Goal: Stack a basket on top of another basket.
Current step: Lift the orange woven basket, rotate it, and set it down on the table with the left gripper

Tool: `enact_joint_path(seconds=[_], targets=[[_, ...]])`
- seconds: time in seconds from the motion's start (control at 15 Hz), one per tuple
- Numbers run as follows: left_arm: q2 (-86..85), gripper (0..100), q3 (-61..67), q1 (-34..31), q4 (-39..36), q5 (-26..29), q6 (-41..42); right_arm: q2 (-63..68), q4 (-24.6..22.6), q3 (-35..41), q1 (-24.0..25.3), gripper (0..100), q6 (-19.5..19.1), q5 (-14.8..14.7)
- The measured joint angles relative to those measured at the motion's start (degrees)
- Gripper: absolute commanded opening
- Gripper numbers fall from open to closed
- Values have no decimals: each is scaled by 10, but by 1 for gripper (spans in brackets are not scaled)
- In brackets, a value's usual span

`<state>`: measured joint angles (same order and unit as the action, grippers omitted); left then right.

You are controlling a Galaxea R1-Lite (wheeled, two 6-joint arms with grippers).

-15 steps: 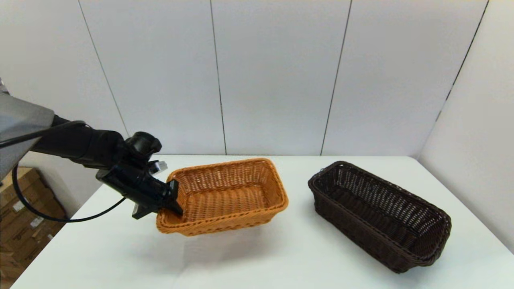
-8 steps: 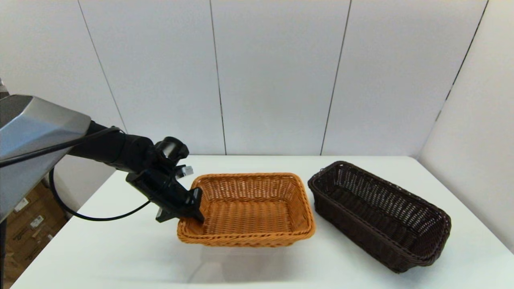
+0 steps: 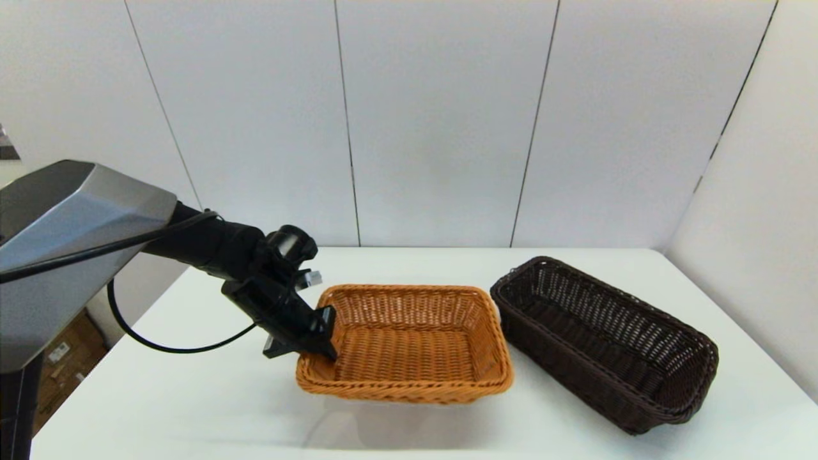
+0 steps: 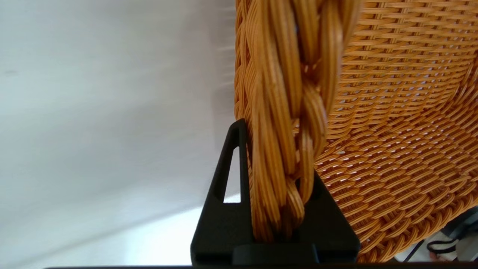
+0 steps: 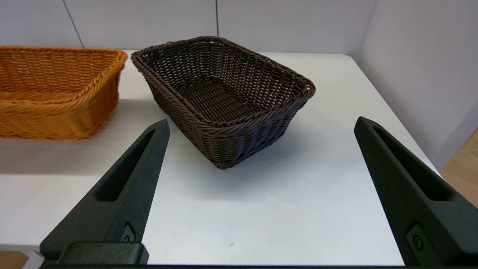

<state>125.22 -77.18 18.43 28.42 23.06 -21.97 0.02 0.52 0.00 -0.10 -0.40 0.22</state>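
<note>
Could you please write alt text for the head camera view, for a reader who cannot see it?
The left gripper is shut on the braided rim of the orange-tan basket, holding it lifted above the white table with its shadow beneath. The dark brown basket sits on the table just to its right. The right arm is out of this view.

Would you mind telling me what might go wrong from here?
The left pincer grips the orange basket only by one short end of its rim, so the raised basket may tilt or slip. Its far end is close to the dark basket and might knock it sideways. The right pincer waits open, well short of both.
</note>
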Motion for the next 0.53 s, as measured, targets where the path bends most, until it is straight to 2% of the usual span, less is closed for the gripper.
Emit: enact_joint_path(seconds=[0.53], targets=[[13, 0, -2, 7, 1, 0, -2, 0, 0, 0, 0, 100, 0, 0]])
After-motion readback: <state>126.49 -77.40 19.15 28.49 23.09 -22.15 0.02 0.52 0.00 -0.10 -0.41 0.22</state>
